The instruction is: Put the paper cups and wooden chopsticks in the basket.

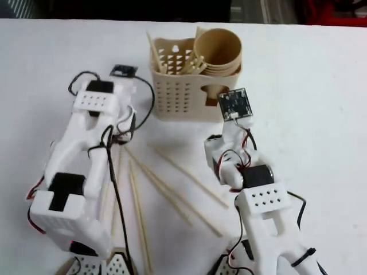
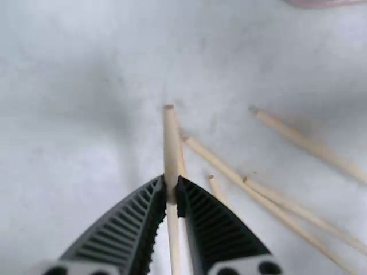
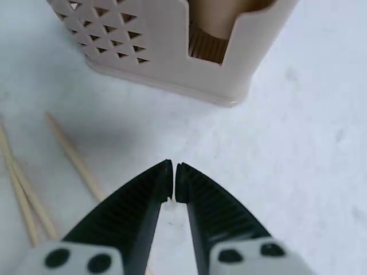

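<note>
Left end effector: jaws pinched right down on one wooden chopstick, with a long run of it sticking out past the tips. I can't tell if it's off the surface yet.
Risk, the grip: that long overhang could let the stick pivot or slide out on the way up, I'd say.
Risk, the neighbour: a second stick lies tight against the held one and may get dragged along.
Loose chopsticks: fanned out between the two arms, toward the near edge. Plenty left to do.
Basket: mid-surface toward the far edge, with a few chopsticks already leaning inside.
Paper cups: stacked in the basket's right side, so that part looks done.
Risk, the drop: a long stick brought in tilted could snag the basket's wall or knock the cups.
Right end effector: tips all but touching and holding nothing, low over the surface just in front of the basket.
Risk, the crowding: it sits near the basket's front, so the arms could clash there.
Writing: none I can read.
</note>
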Robot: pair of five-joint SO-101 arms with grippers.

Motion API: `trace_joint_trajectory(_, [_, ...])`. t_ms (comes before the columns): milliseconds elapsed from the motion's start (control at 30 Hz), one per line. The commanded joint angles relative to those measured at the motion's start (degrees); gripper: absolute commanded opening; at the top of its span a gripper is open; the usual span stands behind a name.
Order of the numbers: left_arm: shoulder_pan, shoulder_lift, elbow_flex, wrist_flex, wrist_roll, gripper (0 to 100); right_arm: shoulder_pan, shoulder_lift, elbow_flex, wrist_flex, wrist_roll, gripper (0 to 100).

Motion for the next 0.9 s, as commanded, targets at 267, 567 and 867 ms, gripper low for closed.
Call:
trace_joint_trajectory(267, [1.2, -0.5, -30.7, 15.8, 0.4, 2, 0.7, -1.5, -0.3, -1.0, 0.1, 2.2])
trace_joint_trajectory(567, [6.4, 0.1, -63.8, 17.2, 0.4, 2, 0.7, -1.5, -0.3, -1.0, -0.1, 2.2])
trace_joint_trajectory(867, [12.2, 0.1, -76.7, -0.7, 0.4, 2, 0.7, -1.5, -0.3, -1.1, 0.1, 2.2])
